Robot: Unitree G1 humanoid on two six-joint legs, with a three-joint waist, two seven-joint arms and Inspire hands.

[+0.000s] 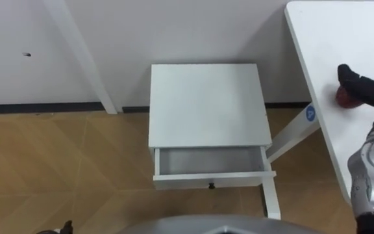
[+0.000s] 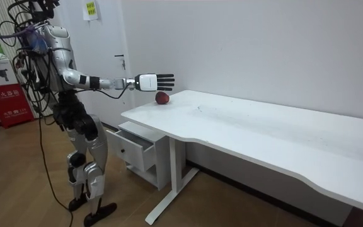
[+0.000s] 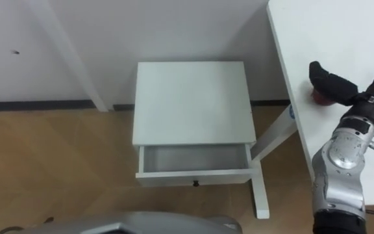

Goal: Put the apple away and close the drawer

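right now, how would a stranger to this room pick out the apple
Find the long white desk against the wall. At its end nearest the small cabinet with the open drawer lies the apple, under the robot's open right hand. It is the only red thing on the desk.

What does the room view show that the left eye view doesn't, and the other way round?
Room view: the robot standing by the table, beside the cabinet, right arm stretched out level. Left eye view: a look down onto the cabinet's top and into the open drawer. Both: the open right hand above the apple on the white table.
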